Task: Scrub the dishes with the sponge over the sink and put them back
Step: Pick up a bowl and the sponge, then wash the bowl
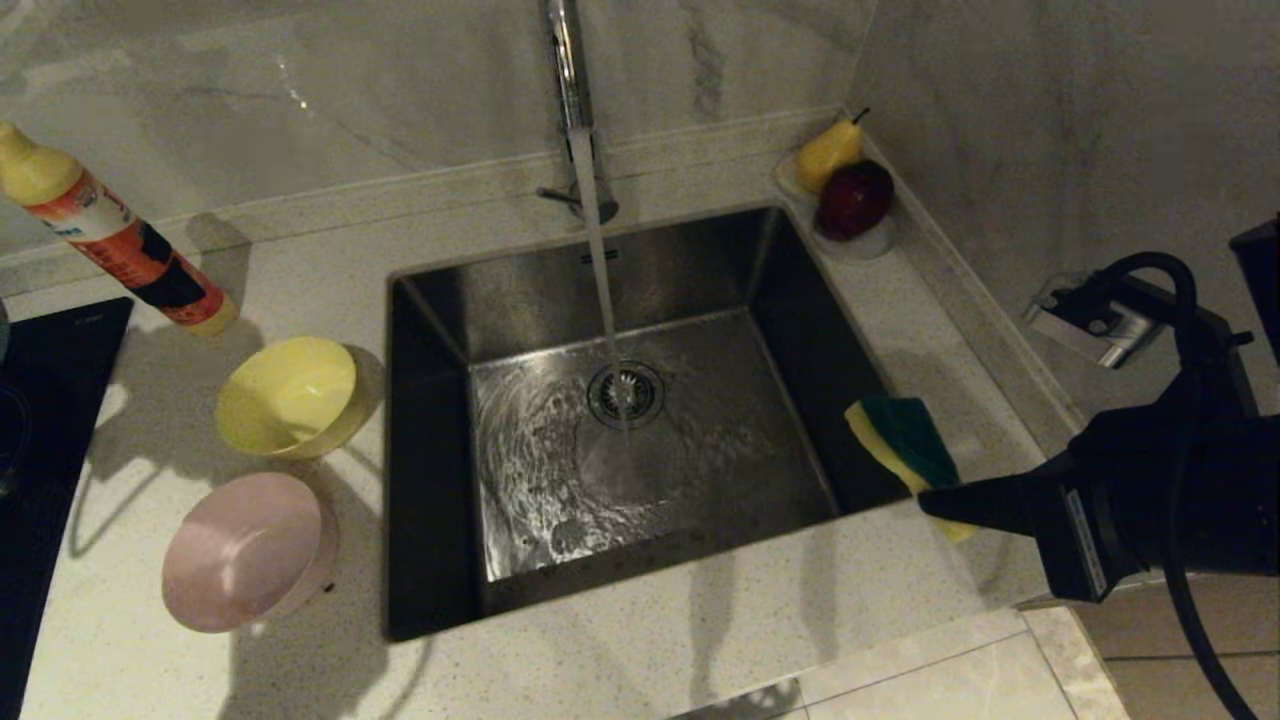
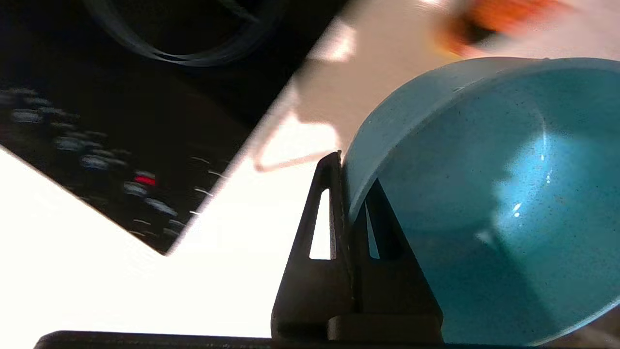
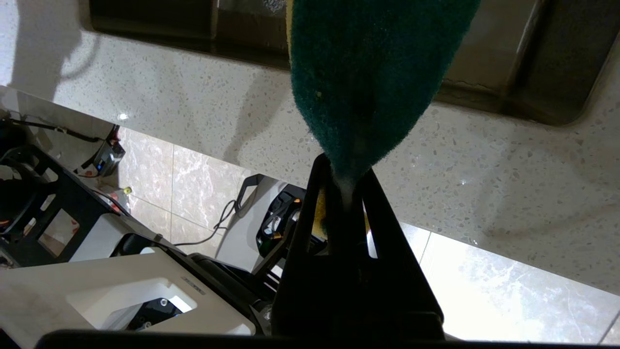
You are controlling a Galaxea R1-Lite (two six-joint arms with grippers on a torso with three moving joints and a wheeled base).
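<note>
The sink (image 1: 560, 290) is at the centre, with water running from its tap (image 1: 575, 90) onto the drain. A pale yellow bowl (image 1: 290, 395) and a pale pink bowl (image 1: 245, 550) lie tilted on the counter left of it. A light blue bowl (image 2: 484, 203) shows only in the left wrist view, where my left gripper (image 2: 346, 174) is shut on its rim above the counter beside the cooktop. Over the sink's right rim, my right gripper (image 1: 935, 500) is shut on the green-and-yellow sponge (image 1: 905, 440), whose green face (image 3: 368, 72) sticks out past the fingertips.
A black cooktop (image 1: 50, 400) lies at the far left. An orange-labelled bottle (image 1: 110, 235) leans at the back left. A pear (image 1: 828, 150) and a dark red apple (image 1: 855, 198) sit on a dish in the back right corner.
</note>
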